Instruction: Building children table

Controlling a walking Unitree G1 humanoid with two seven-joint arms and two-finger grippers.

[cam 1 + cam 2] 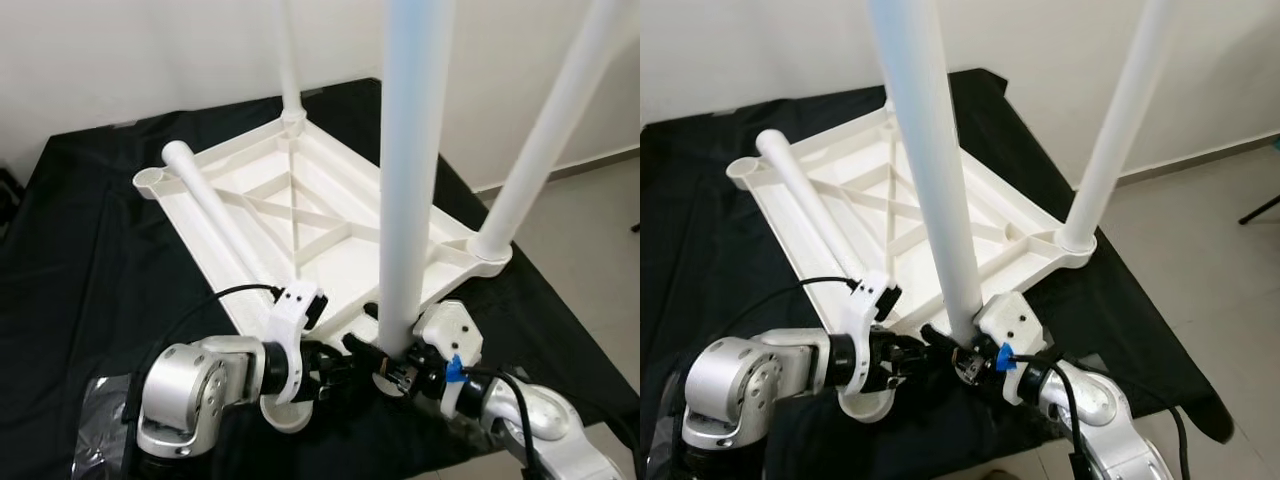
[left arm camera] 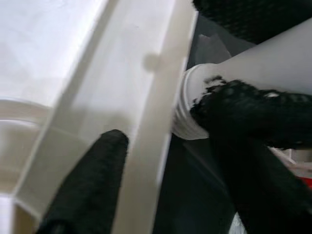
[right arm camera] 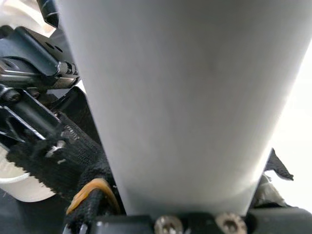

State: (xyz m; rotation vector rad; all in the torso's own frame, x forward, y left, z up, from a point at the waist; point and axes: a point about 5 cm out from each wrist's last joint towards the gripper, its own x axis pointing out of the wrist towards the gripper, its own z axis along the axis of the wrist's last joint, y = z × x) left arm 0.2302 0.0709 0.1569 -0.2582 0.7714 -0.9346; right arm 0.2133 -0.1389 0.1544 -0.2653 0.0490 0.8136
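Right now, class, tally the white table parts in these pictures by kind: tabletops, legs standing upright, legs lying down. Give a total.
Tabletop: 1, the upside-down tabletop on the black cloth.
Upright legs: 3, far leg, right leg, near leg between the left claw and right claw.
Lying leg: 1, loose leg.
Total: 5.

The upturned white plastic tabletop [image 1: 300,215] on the black cloth-covered surface [image 1: 80,250] has upright white tube legs barring its 12 o'clock [image 1: 290,60] and 3 o'clock [image 1: 545,150] corners. The 6 o'clock corner is the tightest: the left gripper [image 1: 340,372] and right gripper [image 1: 395,378] crowd it, the right one clamped on an upright leg beside it. A loose white tube leg [image 1: 215,215] lies along the 9 o'clock edge, while the ribbed centre and the cloth at 9 o'clock stay open.
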